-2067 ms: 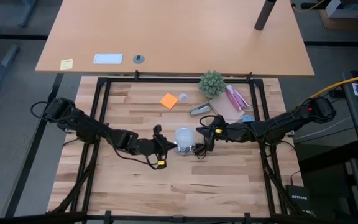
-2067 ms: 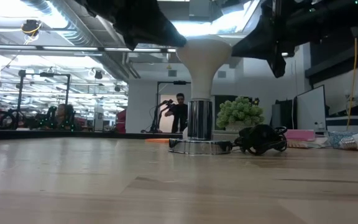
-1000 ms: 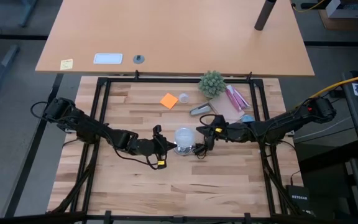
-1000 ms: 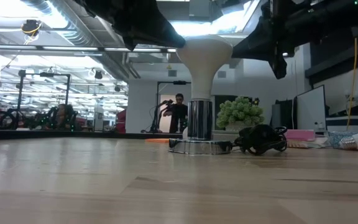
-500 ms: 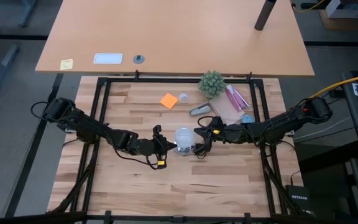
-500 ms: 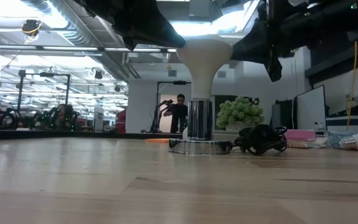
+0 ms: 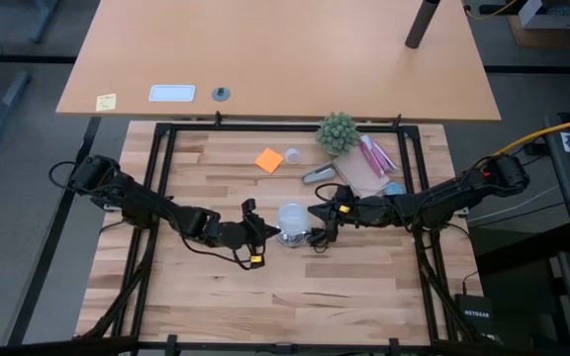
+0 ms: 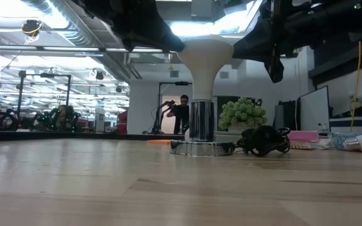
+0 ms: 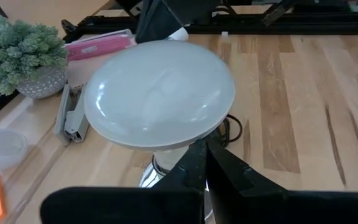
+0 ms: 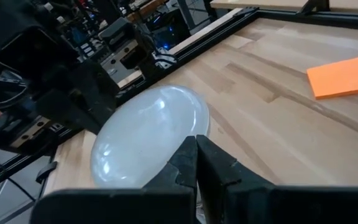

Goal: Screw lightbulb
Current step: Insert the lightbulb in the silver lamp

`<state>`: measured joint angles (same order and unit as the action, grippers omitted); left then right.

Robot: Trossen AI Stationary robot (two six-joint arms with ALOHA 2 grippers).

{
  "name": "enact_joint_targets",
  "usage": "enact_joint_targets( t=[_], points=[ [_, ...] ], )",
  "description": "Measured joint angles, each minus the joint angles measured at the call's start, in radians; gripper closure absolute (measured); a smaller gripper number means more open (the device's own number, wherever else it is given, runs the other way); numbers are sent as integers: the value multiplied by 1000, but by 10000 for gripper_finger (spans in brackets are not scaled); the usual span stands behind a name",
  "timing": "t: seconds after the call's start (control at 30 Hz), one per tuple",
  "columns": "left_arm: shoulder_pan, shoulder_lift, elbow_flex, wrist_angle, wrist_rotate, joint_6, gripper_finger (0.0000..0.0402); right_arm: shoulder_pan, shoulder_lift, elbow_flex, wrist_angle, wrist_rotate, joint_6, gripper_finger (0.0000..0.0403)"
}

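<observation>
The white frosted lightbulb (image 7: 293, 218) stands upright at the table's middle, its narrow neck in a shiny silver base (image 8: 200, 147). Its round head (image 8: 206, 50) is on top. My left gripper (image 7: 272, 232) is shut, and its tips are at the left side of the head. My right gripper (image 7: 315, 215) is also shut, with its tips at the right side of the head. The two come at the bulb from opposite sides, both well above the table. My left gripper has its shut fingertips (image 9: 205, 155) against the bulb head's rim (image 9: 194, 134), on the side toward the table's left. The fingers come nearly level, slanting a little down. My right gripper sets its shut fingertips (image 10: 196, 149) against the head's rim (image 10: 188, 124) on the side toward the table's right, slanting a little down. The bulb stays upright in the silver base.
Behind the bulb lie a grey stapler (image 7: 318, 175), an orange sticky note (image 7: 269, 159), a potted plant (image 7: 336, 132) and pink packets (image 7: 374, 155). A black cord coil (image 8: 263, 139) lies beside the base. A person (image 8: 181, 112) stands far off in the room.
My right gripper has tipped a little further down and edged toward the bulb's head, staying shut. The bulb and its base have stayed where they were.
</observation>
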<state>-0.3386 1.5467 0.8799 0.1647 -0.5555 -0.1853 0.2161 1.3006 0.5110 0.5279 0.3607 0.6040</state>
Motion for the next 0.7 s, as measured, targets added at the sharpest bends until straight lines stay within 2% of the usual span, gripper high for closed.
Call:
enact_joint_targets(
  t=[0.37,0.7],
  points=[
    [-1,0,0,-20,-29,-20,400,54,-1,0,-9,13,42,397],
    [1,0,0,-31,-65,-43,400,55,-1,0,-9,10,79,397]
  ],
)
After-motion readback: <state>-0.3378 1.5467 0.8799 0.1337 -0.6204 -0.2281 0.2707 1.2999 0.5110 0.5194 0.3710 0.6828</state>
